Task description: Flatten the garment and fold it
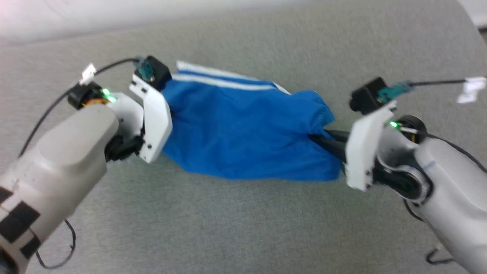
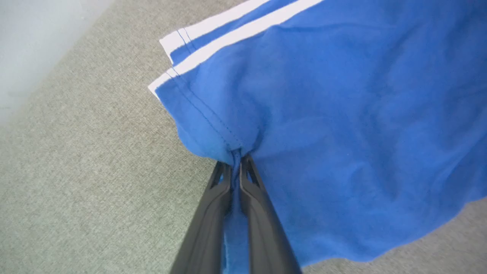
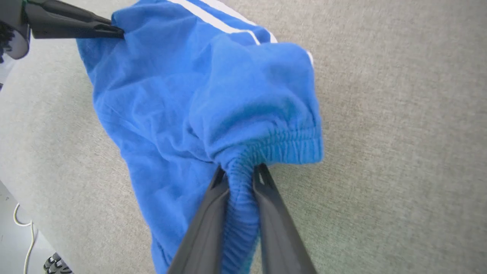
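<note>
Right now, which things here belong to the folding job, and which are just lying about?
Part of the job:
- the blue shorts
- the left gripper, shut on a stitched hem
- the right gripper, shut on the elastic waistband

Just lying about:
- the grey cloth surface underneath
- a white cord on the floor beside it

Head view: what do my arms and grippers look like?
The pale grey rounded left forearm and right forearm end in white wrist plates with green lights, black camera blocks and thin black cables carrying white tags. Black patches mark the left forearm. The left gripper and right gripper each have two long dark fingers.
</note>
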